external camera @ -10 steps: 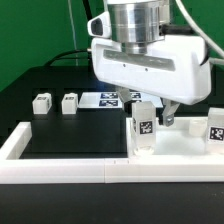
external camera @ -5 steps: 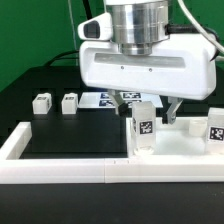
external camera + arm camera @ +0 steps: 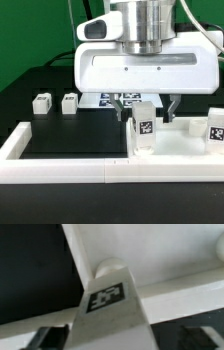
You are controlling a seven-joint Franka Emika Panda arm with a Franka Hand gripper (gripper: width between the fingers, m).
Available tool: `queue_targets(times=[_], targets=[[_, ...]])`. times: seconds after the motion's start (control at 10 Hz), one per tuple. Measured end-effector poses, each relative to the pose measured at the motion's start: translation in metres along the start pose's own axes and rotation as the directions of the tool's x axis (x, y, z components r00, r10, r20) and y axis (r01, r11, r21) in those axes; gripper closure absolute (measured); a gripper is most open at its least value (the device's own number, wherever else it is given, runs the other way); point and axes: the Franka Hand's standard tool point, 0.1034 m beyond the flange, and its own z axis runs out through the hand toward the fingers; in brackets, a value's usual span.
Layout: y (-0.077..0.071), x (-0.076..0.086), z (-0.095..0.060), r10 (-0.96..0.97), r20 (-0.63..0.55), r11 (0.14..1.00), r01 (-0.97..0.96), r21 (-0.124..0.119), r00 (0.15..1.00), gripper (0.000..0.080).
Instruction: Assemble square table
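Note:
The white square table top lies at the exterior view's right. A white leg block with a black-and-white tag stands upright at its near left corner. My gripper hangs right above this leg, jaws open, one finger on each side of the leg's top. In the wrist view the tagged leg runs up between the dark fingers, with a gap showing on one side, and the table top's rim lies behind it. A second tagged leg stands at the far right.
Two small white leg blocks sit on the black mat at the exterior view's left. The marker board lies behind the gripper. A long white border rail runs along the front and up the left side.
The gripper hand has turned to face the camera squarely; its fingers now straddle the upright leg. The legs and top have not moved.

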Motion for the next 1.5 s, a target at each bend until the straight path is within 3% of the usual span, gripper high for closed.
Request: queue_targets(times=[0.1,0.2,0.4,0.6,0.8,0.9,1.1,1.3,1.4,1.5], targets=[[0.000,0.000,0.001,0.071,0.001,0.997,-0.071,-0.001,0.997,0.0423],[0.001,0.000,0.001,0.109,0.001,0.994,-0.109,-0.002,0.994,0.0508],[0.003,0.000,0.001,0.255,0.002,0.967,-0.255,0.000,0.967,0.0508],[0.008,0.001,0.002,0.556,0.025,0.831,-0.557,0.004,0.831,0.0508],[0.012,0.000,0.003,0.804,0.071,0.591,-0.807,0.017,0.590,0.0508],[0.014,-0.001,0.003,0.869,0.113,0.483,-0.875,0.020,0.482,0.0508],[0.020,-0.001,0.003,0.922,0.125,0.368,-0.930,0.006,0.366,0.0508],[0.019,-0.002,0.004,0.908,0.116,0.406,-0.914,0.004,0.403,0.0506],[0.016,-0.003,0.005,0.828,0.079,0.557,-0.831,-0.002,0.555,0.0304],[0.010,-0.002,0.005,0.693,0.041,0.720,-0.694,0.006,0.720,0.0200]])
